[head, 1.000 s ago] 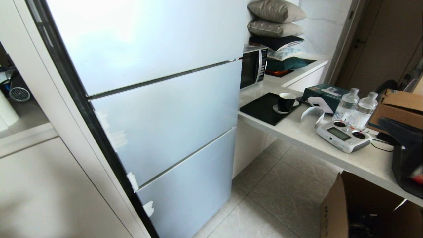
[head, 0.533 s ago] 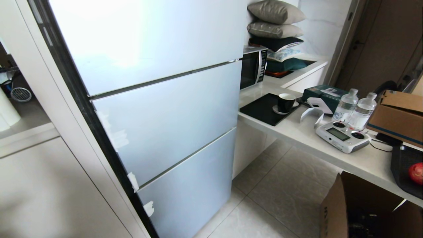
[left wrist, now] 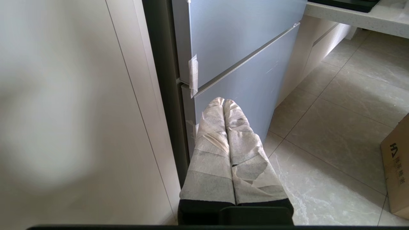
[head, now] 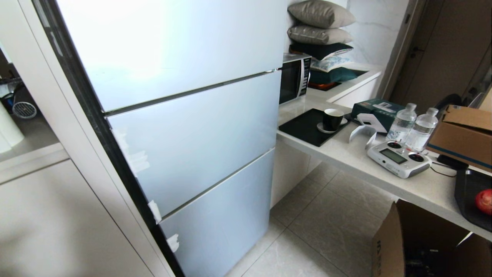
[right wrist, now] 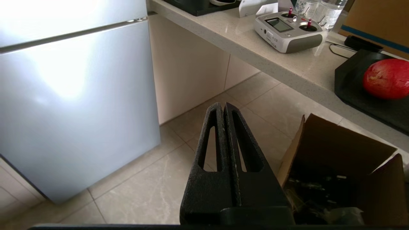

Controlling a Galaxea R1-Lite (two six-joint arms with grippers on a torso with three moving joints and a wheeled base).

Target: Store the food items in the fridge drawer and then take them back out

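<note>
A round red fruit (head: 484, 201) lies in a black tray (head: 467, 192) on the counter at the right edge; the right wrist view shows the same fruit (right wrist: 386, 79) in that tray (right wrist: 351, 80). The fridge stands closed, its frosted pale-blue panels (head: 192, 134) shut, so the fridge drawer is hidden. My right gripper (right wrist: 223, 105) is shut and empty, held level at about counter height, well away from the fruit. My left gripper (left wrist: 223, 101), wrapped in pale tape, is shut and empty near the fridge's lower left corner. Neither arm shows in the head view.
On the counter (head: 346, 154) sit a remote controller (head: 399, 157), two water bottles (head: 413, 125), a cup (head: 332, 117) on a black mat, a cardboard box (head: 463, 130) and a microwave (head: 294, 77). An open cardboard box (head: 407, 242) stands on the tiled floor.
A second ago my right arm covered the tray at the head view's right edge. It has dropped out of that view, and the red fruit now lies uncovered in the tray.
</note>
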